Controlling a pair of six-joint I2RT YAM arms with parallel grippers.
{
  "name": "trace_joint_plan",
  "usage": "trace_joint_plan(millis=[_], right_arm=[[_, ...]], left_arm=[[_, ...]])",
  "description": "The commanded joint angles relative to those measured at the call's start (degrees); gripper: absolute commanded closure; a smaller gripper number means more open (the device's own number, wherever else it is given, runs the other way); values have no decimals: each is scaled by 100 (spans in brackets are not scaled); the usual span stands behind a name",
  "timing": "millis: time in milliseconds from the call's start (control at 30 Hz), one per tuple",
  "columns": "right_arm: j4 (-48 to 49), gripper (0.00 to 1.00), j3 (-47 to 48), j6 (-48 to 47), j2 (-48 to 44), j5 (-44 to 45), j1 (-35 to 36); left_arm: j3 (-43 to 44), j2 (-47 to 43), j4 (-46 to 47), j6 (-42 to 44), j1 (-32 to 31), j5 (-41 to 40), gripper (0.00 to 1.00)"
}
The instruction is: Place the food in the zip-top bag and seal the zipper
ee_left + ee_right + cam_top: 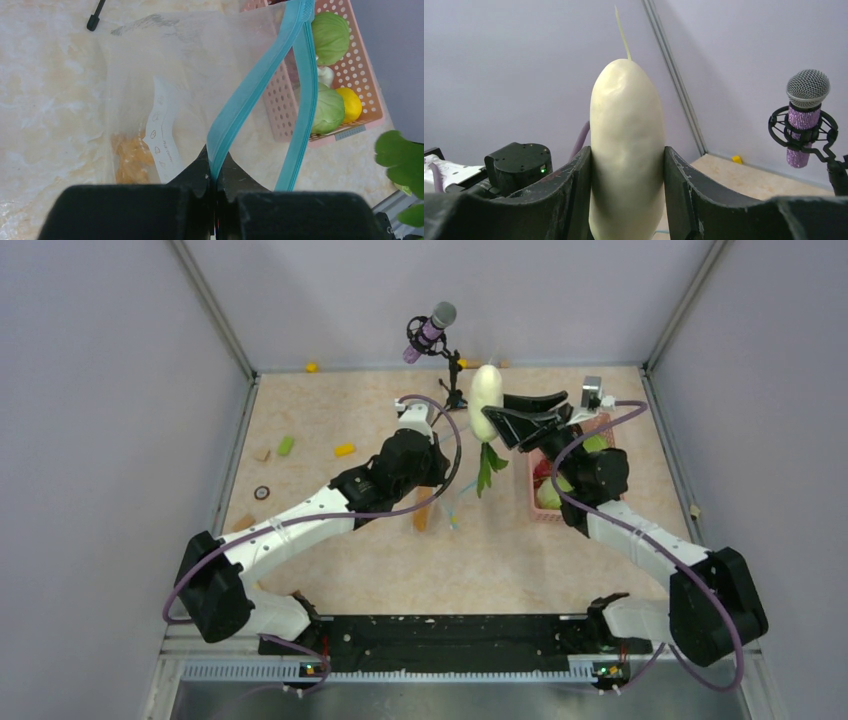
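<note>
In the left wrist view my left gripper (216, 172) is shut on the light blue zipper (250, 90) of the clear zip-top bag (165, 75), pinching one side of the open mouth. An orange piece (131, 157) lies inside the bag. My right gripper (626, 170) is shut on the white oblong vegetable (626, 140) and holds it upright in the air. From above, that vegetable (485, 395) hangs with its green leaves (488, 465) pointing down, right of my left gripper (438, 472). Two cabbages (330, 35) and a yellow fruit (351, 104) lie in the basket.
The pink lattice basket (370, 60) stands right of the bag, partly under my right arm (590, 475). A microphone on a stand (432, 332) is at the back centre. Small yellow (345, 449) and green (286, 445) bits lie on the left of the table.
</note>
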Motion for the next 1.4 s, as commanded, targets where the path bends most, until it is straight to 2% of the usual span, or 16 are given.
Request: trace_joint_plan(millis=[0, 267, 467, 567, 700, 833, 1100, 1367], right_arm=[[1496, 97, 79, 16, 487, 323, 206], [2668, 99, 301, 181, 1407, 217, 294], [2886, 100, 259, 131, 1884, 254, 303], [2988, 100, -10, -71, 1866, 197, 301], [2949, 100, -319, -427, 1719, -293, 310], [2939, 96, -657, -755, 1691, -364, 319], [3057, 86, -745, -753, 1600, -723, 319], [3059, 82, -903, -791, 1235, -795, 319]], left_arm=[[185, -45, 412, -106, -10, 338, 100], [75, -147, 659, -177, -11, 755, 100], [-4, -263, 718, -200, -9, 739, 100], [-77, -348, 712, -237, -10, 596, 100], [-53, -301, 680, -339, 5, 463, 100], [-35, -272, 654, -437, 26, 451, 100], [-48, -243, 570, -570, 65, 297, 100], [-27, -186, 550, -612, 107, 261, 100]])
